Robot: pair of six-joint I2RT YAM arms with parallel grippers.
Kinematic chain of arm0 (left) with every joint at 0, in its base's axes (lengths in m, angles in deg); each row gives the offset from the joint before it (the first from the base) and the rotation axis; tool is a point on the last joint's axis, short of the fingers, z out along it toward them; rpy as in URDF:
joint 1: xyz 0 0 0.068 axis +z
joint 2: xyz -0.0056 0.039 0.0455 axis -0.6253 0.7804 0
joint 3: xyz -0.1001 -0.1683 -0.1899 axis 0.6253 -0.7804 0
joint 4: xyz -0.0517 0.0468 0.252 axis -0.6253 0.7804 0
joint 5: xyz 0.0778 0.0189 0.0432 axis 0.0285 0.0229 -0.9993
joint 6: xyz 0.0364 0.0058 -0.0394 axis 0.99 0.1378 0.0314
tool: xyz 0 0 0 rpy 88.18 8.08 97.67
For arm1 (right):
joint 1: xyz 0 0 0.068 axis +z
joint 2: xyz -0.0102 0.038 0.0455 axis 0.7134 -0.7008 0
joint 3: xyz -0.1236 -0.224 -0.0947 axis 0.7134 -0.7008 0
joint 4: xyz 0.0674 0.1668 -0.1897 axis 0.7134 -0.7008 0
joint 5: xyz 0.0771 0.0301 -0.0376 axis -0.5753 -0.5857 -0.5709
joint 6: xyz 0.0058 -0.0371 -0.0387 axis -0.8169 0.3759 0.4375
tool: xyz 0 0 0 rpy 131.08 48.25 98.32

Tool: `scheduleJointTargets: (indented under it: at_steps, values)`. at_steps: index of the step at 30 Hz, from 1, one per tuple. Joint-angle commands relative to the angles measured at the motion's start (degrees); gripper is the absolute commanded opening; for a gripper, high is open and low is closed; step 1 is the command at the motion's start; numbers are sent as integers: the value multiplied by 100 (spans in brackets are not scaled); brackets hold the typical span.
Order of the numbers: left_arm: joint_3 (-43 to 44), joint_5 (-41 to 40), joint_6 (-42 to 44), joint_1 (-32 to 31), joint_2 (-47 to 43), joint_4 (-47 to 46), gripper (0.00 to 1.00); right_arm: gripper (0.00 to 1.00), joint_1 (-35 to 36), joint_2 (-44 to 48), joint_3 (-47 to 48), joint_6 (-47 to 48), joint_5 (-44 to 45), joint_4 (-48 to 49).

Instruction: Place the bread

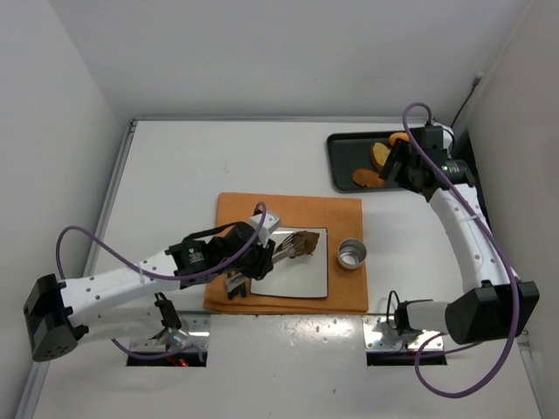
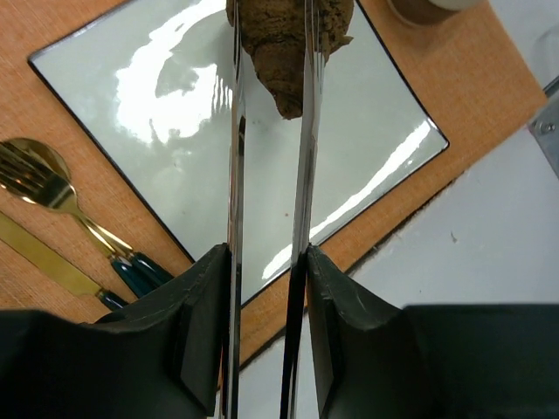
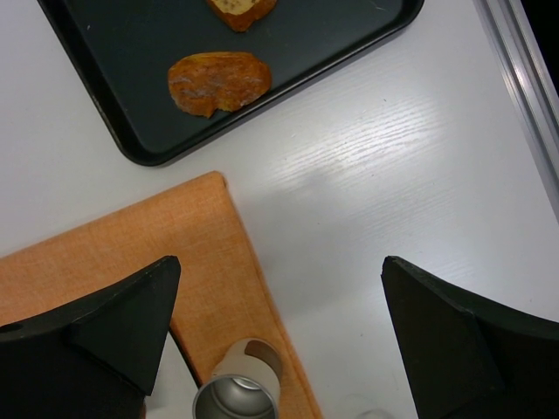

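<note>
Table (image 1: 175, 166) white, walls (image 1: 288, 52) white; bread (image 1: 302, 243) over plate (image 1: 306, 275), orange mat (image 1: 288, 209).

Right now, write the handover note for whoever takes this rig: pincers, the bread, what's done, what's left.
Left pincer: shut on the tongs, whose tips pinch the bread.
Right pincer: open, empty, above the table beside the tray.
The bread is over the white plate on the orange placemat; whether it touches the plate cannot be told.
Done: bread picked up and brought to the plate.
Left: probably lower if needed, let the tongs open so it stays on the plate, then back away.
</note>
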Motion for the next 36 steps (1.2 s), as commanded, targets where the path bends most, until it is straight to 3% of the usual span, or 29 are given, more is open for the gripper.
scheduleJointTargets:
  at_steps: [1, 6, 15, 27, 33, 36]
  values:
    - [-42, 19, -220, -151, -14, -122, 11, 100, 34, -14, -25, 16, -9, 151]
    - [-43, 19, -352, -265, 424, 62, 38, 100, 34, -14, -25, 16, -9, 151]
    - [292, 19, -660, -380, 409, 722, 65, 100, 34, -14, 28, 16, -9, 151]
    - [1135, -358, -880, -380, -5, 1512, 65, 100, 34, -119, -25, -36, -176, 265]
    - [1653, -1227, -827, 138, -251, 1997, 62, 100, 34, -119, -77, -36, -228, 327]
    - [1847, -2263, -907, 656, -155, 1910, 60, 100, 34, -119, -77, -36, -176, 327]
